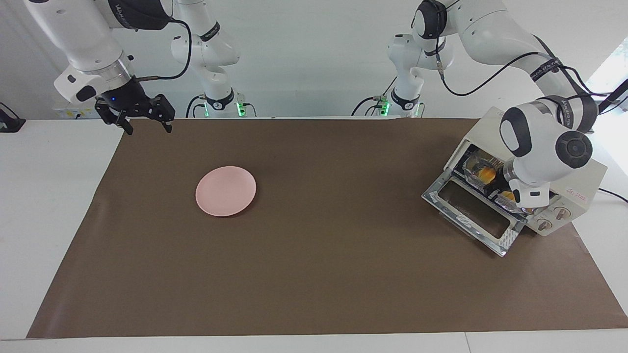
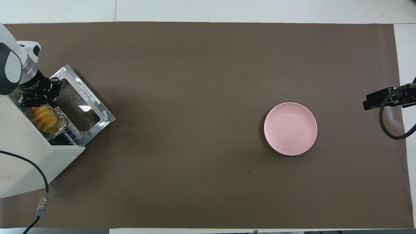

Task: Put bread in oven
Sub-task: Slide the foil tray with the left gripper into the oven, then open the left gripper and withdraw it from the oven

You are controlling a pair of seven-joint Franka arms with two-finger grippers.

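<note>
1. Two arms on show, and only one is at work. Clock bearings below are read on the overhead view, with twelve pointing away from the robots.
2. At nine o'clock on the brown mat (image 1: 314, 255) sits the oven (image 2: 29, 156), at the left arm's end of the worktop (image 1: 49, 196). Its glass door (image 2: 81, 104) is dropped flat and points out toward two o'clock.
3. Look into the mouth: the bread (image 2: 45, 118), a ridged yellow-orange loaf, lies in a crinkled foil tray (image 2: 60, 117). The tray rests on the dark wire rack (image 2: 66, 135).
4. Bread and tray are inside the opening, just past the door hinge. A strip of bare rack shows at the tray's five o'clock side.
5. The left claw (image 2: 32, 103) reaches down into the oven's mouth at the twelve o'clock end of the tray. Its fingertips are pressed together, pinching the foil rim just beside the loaf.
6. From the facing view, the left arm's wrist covers much of the opening. Orange bread (image 1: 486, 173) peeks out beside it, and the two knobs (image 1: 554, 218) show on the oven's front panel.
7. Out at three o'clock the pink plate (image 2: 290, 129) lies bare on the mat, well apart from the oven.
8. The right arm waits. The right claw (image 1: 149, 130) hangs in the air with fingers spread, over the mat's edge at its own end of the worktop, gripping nothing.
</note>
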